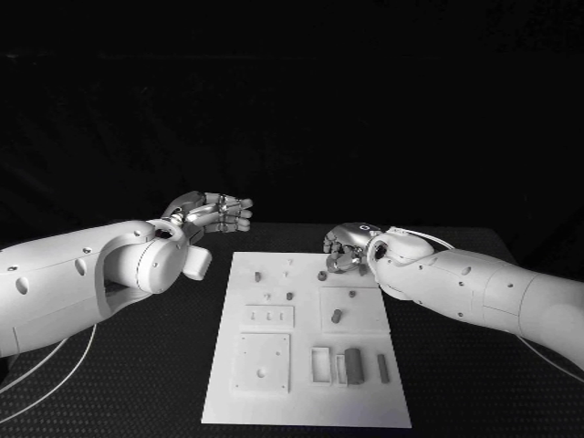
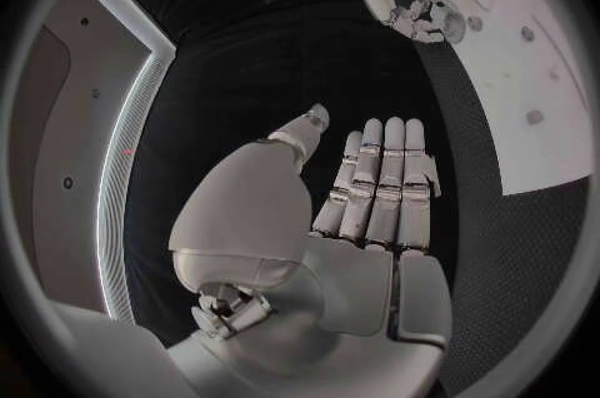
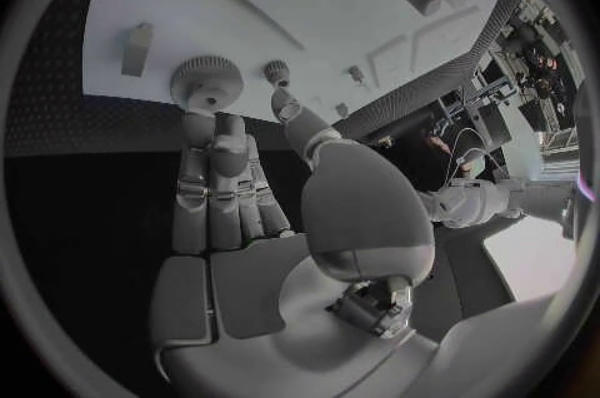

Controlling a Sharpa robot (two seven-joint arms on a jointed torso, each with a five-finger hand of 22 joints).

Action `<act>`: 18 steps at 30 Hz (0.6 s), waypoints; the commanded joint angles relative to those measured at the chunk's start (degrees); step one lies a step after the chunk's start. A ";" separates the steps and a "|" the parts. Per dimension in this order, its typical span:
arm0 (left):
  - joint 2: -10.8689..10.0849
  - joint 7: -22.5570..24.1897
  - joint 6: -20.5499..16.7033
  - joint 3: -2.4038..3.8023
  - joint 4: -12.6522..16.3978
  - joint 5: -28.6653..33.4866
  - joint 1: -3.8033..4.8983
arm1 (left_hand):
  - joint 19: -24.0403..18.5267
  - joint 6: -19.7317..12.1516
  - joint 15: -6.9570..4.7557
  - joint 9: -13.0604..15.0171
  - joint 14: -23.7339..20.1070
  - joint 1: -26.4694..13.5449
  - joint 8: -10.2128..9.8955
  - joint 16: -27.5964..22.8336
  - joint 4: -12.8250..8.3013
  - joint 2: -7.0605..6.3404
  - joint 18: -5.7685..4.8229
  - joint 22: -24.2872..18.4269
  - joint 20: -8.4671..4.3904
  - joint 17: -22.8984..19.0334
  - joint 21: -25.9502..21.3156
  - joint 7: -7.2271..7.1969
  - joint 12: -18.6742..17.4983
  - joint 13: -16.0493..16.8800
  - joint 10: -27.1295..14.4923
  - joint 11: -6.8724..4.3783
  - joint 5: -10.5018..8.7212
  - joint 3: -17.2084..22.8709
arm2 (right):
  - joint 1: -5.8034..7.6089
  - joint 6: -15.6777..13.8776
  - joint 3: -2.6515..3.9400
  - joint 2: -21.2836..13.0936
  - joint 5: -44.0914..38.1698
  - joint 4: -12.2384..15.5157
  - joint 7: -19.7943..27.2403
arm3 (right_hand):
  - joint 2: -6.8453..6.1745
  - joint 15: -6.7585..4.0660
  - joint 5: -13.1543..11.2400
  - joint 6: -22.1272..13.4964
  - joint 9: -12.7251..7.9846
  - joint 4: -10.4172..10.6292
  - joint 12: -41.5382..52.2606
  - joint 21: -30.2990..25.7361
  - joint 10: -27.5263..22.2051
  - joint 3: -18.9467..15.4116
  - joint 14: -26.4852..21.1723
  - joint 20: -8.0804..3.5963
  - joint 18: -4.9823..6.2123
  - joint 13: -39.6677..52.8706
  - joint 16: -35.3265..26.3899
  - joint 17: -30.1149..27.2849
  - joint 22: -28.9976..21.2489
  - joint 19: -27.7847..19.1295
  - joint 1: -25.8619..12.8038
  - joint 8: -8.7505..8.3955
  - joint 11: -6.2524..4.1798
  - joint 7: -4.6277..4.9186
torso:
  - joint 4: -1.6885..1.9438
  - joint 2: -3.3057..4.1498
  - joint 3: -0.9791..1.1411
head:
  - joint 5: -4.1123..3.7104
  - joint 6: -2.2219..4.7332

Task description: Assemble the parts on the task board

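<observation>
Black table [image 1: 134,383], white task board [image 1: 306,406] in the middle. Right hand [image 1: 342,248] at board's far edge, touching a gear [image 3: 204,83], grip hard to tell. Best to pinch softly, lift straight. Left hand [image 1: 211,215] beside board, loose, holding nothing.

Lab test rig: black table [image 1: 450,239], white task board [image 1: 308,383] with fitted recesses, dark backdrop.
</observation>
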 commanded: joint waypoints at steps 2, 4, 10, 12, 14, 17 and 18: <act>-0.04 0.24 0.69 0.05 -0.09 -0.35 0.12 | -0.04 0.43 0.29 -0.10 -0.28 -0.68 -0.38 -0.30 -0.41 0.02 -0.41 -0.07 0.17 0.06 -0.29 0.20 -0.28 0.08 0.20 0.09 0.31 0.02 | -0.03 -0.23 0.02 -0.05 -2.90 0.21 -0.84 | -0.81 0.39 -0.17 1.36 -0.11 -0.11 -2.25 0.83 -3.37 1.32 0.91 -0.09 1.69 -2.13 0.46 -0.69 1.29 -0.65 -0.63 -0.17 2.62 0.22 | 0.20 0.56 -0.29 | -0.21 0.14; -0.04 0.26 0.64 0.05 -0.22 -0.35 0.12 | -0.03 0.44 0.30 -0.11 -0.28 -0.74 -0.40 -0.33 -0.43 0.01 -0.41 -0.08 0.18 0.07 -0.31 0.21 -0.32 0.09 0.21 0.09 0.31 0.05 | -0.11 0.13 0.02 -0.10 -3.01 0.57 -0.74 | -0.87 0.65 -0.15 1.84 -0.06 -0.12 -2.90 0.92 -3.21 1.65 0.74 -0.07 1.69 -2.73 0.41 -0.94 1.23 -0.84 -0.81 0.05 2.89 0.17 | 0.14 0.65 -0.35 | -0.26 0.09; 0.01 0.25 0.60 0.05 -0.52 -0.30 0.13 | -0.01 0.45 0.31 -0.16 -0.28 -0.89 -0.46 -0.42 -0.50 -0.02 -0.40 -0.12 0.18 0.09 -0.38 0.29 -0.43 0.11 0.25 0.10 0.31 0.11 | -0.39 0.58 0.02 -0.49 -3.89 2.47 -0.57 | -0.99 0.87 -0.18 2.64 -0.06 -0.11 -3.89 1.06 -2.31 2.24 0.42 0.03 1.69 -3.83 0.49 -1.40 1.17 -1.13 -1.20 0.35 3.12 0.11 | 0.17 0.70 -0.22 | -0.19 -0.06; -0.07 0.26 0.60 0.05 -0.51 -0.30 0.13 | 0.00 0.46 0.31 -0.17 -0.28 -0.92 -0.47 -0.43 -0.52 -0.03 -0.40 -0.12 0.18 0.09 -0.40 0.30 -0.46 0.12 0.25 0.10 0.31 0.14 | -0.41 0.36 0.02 -0.64 -4.21 3.02 -0.62 | -1.00 0.86 -0.18 2.82 -0.07 -0.11 -4.12 1.14 -1.94 2.41 0.40 0.02 1.69 -4.13 0.60 -1.51 1.16 -1.14 -1.26 0.40 3.11 0.11 | 0.17 0.69 -0.20 | -0.17 -0.05; -0.08 0.25 0.66 0.05 -0.54 -0.30 0.13 | 0.00 0.46 0.32 -0.18 -0.28 -0.95 -0.49 -0.45 -0.54 -0.02 -0.40 -0.13 0.19 0.10 -0.41 0.32 -0.49 0.12 0.25 0.11 0.31 0.16 | -0.41 0.30 0.02 -0.83 -4.59 3.49 -0.72 | -1.02 0.83 -0.18 3.12 -0.07 -0.12 -4.32 1.26 -1.44 2.58 0.41 -0.01 1.69 -4.44 0.76 -1.61 1.17 -1.12 -1.33 0.51 3.09 0.06 | 0.17 0.69 -0.20 | -0.11 -0.09; -0.10 0.19 0.70 0.05 -0.66 -0.30 0.13 | 0.01 0.46 0.32 -0.20 -0.28 -1.02 -0.52 -0.49 -0.57 -0.04 -0.40 -0.14 0.19 0.11 -0.44 0.35 -0.54 0.13 0.26 0.11 0.31 0.19 | -0.43 0.43 0.02 -0.91 -4.87 3.80 -0.76 | -1.06 0.74 -0.18 3.75 -0.02 -0.12 -4.42 1.45 -0.39 2.77 0.41 -0.05 1.69 -4.78 1.04 -1.75 1.18 -1.08 -1.41 0.77 2.99 -0.06 | 0.19 0.73 -0.20 | -0.06 -0.09; -0.10 0.16 0.74 0.05 -0.72 -0.30 0.13 | 0.02 0.46 0.33 -0.21 -0.28 -1.04 -0.53 -0.50 -0.58 -0.05 -0.40 -0.15 0.20 0.11 -0.45 0.35 -0.56 0.13 0.26 0.11 0.31 0.19 | -0.43 0.29 0.02 -0.98 -4.98 3.96 -0.77 | -1.03 0.66 -0.18 4.00 0.01 -0.12 -4.44 1.52 -0.01 2.85 0.41 -0.07 1.69 -4.90 1.12 -1.80 1.17 -1.07 -1.42 0.88 2.91 -0.14 | 0.23 0.75 -0.19 | -0.05 -0.04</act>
